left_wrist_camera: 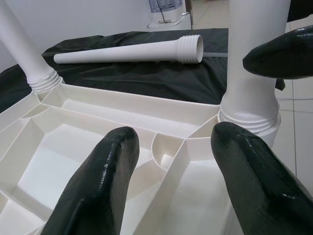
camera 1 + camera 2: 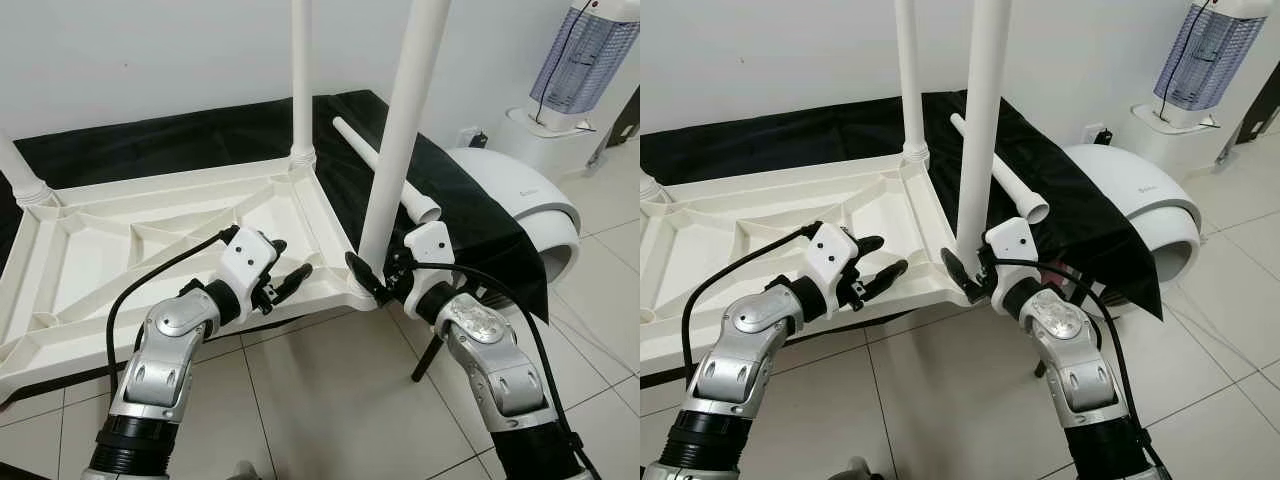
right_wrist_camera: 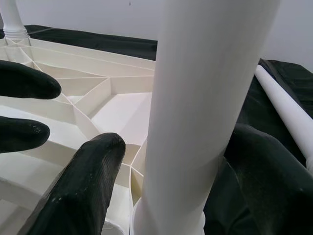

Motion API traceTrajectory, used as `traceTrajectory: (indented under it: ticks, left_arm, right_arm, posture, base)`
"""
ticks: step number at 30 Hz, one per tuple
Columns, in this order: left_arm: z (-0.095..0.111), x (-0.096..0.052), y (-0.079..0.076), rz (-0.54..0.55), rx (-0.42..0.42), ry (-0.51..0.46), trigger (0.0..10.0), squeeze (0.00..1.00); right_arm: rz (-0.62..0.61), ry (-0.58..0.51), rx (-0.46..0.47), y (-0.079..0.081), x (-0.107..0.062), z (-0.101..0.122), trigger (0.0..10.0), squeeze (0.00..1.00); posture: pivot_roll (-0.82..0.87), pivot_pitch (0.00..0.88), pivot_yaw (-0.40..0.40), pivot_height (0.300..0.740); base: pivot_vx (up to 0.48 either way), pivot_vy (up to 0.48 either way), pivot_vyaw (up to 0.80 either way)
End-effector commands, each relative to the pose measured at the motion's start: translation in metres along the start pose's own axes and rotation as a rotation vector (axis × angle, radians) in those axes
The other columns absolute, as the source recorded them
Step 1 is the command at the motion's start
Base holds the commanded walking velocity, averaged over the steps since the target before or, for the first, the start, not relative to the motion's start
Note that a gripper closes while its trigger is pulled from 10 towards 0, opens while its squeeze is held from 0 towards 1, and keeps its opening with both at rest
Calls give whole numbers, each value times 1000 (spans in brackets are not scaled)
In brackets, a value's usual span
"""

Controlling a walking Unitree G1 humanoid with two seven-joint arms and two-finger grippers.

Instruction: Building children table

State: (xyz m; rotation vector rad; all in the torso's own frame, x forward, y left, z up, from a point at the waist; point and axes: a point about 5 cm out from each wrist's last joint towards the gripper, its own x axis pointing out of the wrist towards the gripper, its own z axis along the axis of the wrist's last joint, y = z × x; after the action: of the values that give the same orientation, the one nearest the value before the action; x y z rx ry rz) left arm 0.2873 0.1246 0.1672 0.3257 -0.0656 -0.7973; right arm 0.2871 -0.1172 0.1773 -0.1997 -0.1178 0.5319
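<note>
White floor tiles (image 2: 330,400) and a pale wall (image 2: 150,60) frame the scene, with a black cloth (image 2: 470,215) spread over a low table along the wall. An upturned white tabletop (image 2: 130,250) lies on this cloth, its ribbed underside facing up and its near edge reaching over the tiles. At its near right corner a white leg (image 2: 400,130) stands upright in its socket. The right claw (image 2: 378,275) is at the base of this leg, its two black fingers (image 3: 83,186) spread to either side of the leg and close against it; whether they press on it cannot be told. A second leg (image 2: 302,75) stands upright at the far right corner, and a third leg (image 2: 20,170) rises at the far left corner. A loose leg (image 2: 385,165) lies flat on the black cloth just beyond the right edge of the tabletop, its threaded end pointing toward the robot.

The left claw (image 2: 285,280) hovers over the near edge of the tabletop, left of the gripped corner, its fingers (image 1: 98,186) spread apart and holding nothing, pointing toward the upright leg.

Right of the cloth a white domed appliance (image 2: 530,205) sits on the floor, and behind it a tall white device (image 2: 580,60) with a blue mesh tower stands by the wall
</note>
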Motion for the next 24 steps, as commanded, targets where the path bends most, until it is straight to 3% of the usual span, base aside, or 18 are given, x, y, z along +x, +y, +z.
traceTrajectory:
  ticks: [1,8,11,13,14,24]
  left_arm:
    - [-3,-2,0,57,0,13,10000,0]
    - [-22,-20,-9,236,-66,55,10000,0]
    - [-35,-33,-12,379,-103,93,10000,0]
    - [-38,-36,-11,413,-110,103,10000,0]
    - [-41,-39,-10,459,-128,115,10000,0]
    - [-41,-39,-10,459,-128,115,10000,0]
  right_arm:
    - [-4,-5,-9,1,-1,3,10000,0]
    - [-113,85,15,5,-19,-28,10000,0]
    - [-283,138,14,1,-38,-47,10000,0]
    - [-310,143,-5,0,-42,-49,10000,0]
    - [-331,145,-19,1,-47,-51,10000,0]
    - [-331,145,-19,1,-47,-51,10000,0]
  posture:
    - [39,0,0,740]
    - [42,0,0,740]
    - [42,0,0,740]
    - [42,0,0,740]
    - [40,58,-26,740]
    - [40,58,-26,740]
  base:
    - [0,0,0]
    - [0,0,0]
    - [0,0,0]
    - [0,0,0]
    - [0,0,0]
    - [0,0,0]
